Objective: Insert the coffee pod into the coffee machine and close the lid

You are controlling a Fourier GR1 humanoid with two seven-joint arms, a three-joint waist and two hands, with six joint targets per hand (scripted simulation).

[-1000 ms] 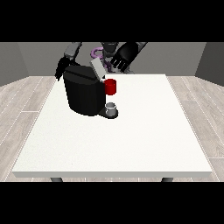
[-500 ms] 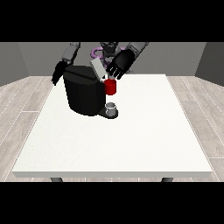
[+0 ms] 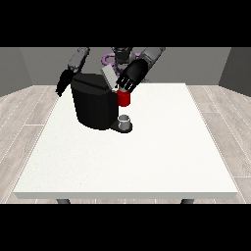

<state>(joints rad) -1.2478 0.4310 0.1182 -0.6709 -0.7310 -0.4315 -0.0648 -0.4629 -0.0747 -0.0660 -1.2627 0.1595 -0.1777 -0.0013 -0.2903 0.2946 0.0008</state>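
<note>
Hand down over the red holder, ready to put the pod in

I see the hand at the view's right has come down beside the machine's grey lid, over the red holder; its fingers look held together. I cannot find the pod. Beside the coffee machine, the other hand hangs idle. I judge putting the pod in comes next.

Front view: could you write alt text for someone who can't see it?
A humanoid robot reaches the hand at the view's right down over a black coffee machine on a white table, just above a red thing at the machine. Its other hand hangs beside the machine.
</note>
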